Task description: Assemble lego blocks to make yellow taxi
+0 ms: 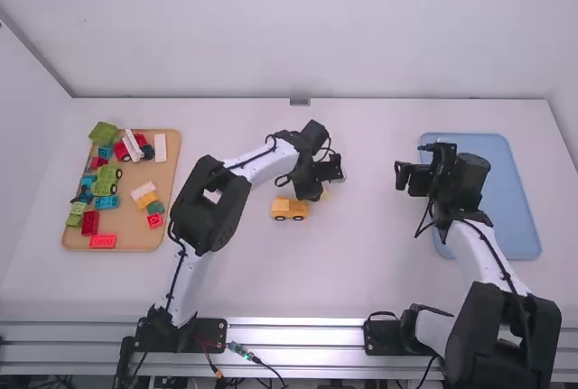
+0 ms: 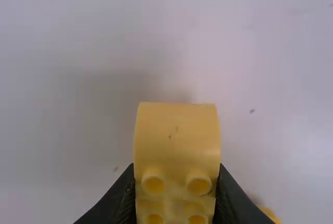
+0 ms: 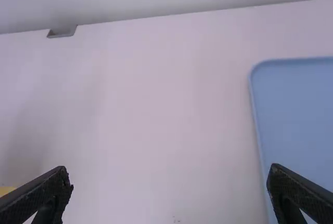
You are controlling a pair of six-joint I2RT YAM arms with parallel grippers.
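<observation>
Left gripper (image 2: 176, 185): closed on curved yellow plastic block (image 2: 177, 135). Right gripper (image 3: 170, 177): spread wide. Yellow wheeled plastic car base (image 1: 290, 209) sits midway between the bench's (image 1: 361, 272) near and far edges. Caution: misaligned studs or off-centre pressure may roll it away.

A white table (image 1: 361, 267) carries a tan tray (image 1: 131, 219) toward the left and a blue tray (image 1: 511, 208) toward the right. Between them stands a yellow wheeled piece (image 1: 287, 207).

Robotics lab — two jointed arms (image 1: 188, 285) bolted along metal rail (image 1: 298, 330), cables trailing.
</observation>
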